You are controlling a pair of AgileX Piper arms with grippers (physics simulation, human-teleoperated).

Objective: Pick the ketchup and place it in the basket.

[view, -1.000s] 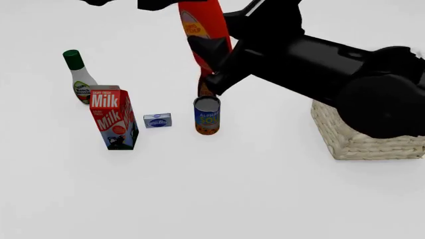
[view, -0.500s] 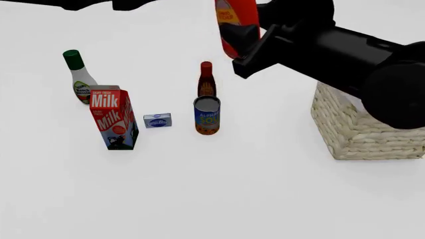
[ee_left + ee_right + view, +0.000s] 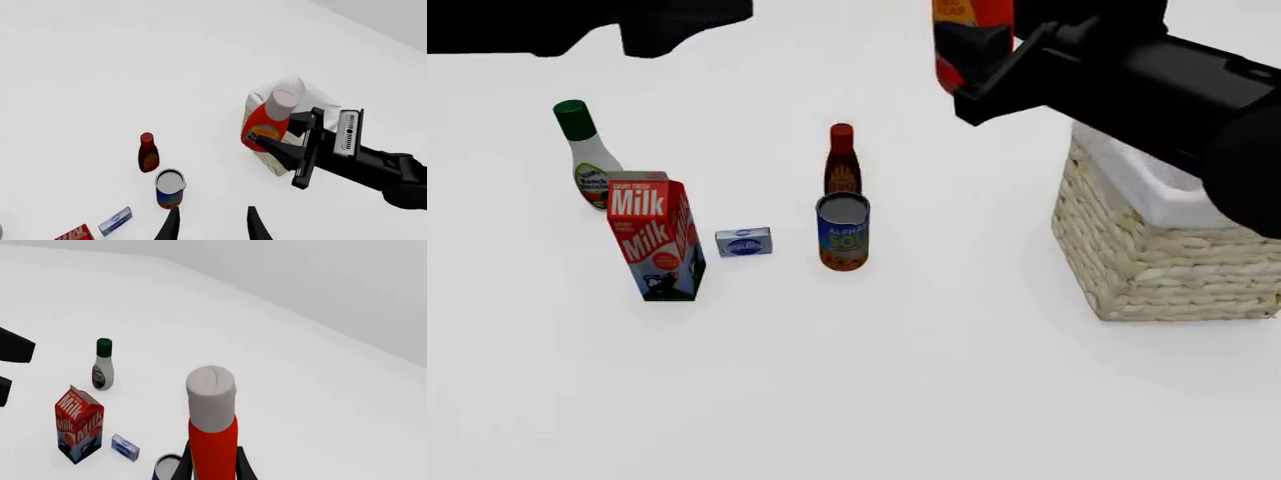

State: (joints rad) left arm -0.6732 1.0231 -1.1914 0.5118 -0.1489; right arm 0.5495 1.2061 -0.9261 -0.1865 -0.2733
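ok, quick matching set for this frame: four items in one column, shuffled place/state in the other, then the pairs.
Items:
1. ketchup
2. soup can
3. green-capped bottle
4. small blue box

Place/state:
A. on the table between the milk carton and the can
B. lifted off the table, held in the right tool
C. just in front of the slim dark-red bottle
D. far left, behind the milk carton

Pairs: 1-B, 2-C, 3-D, 4-A
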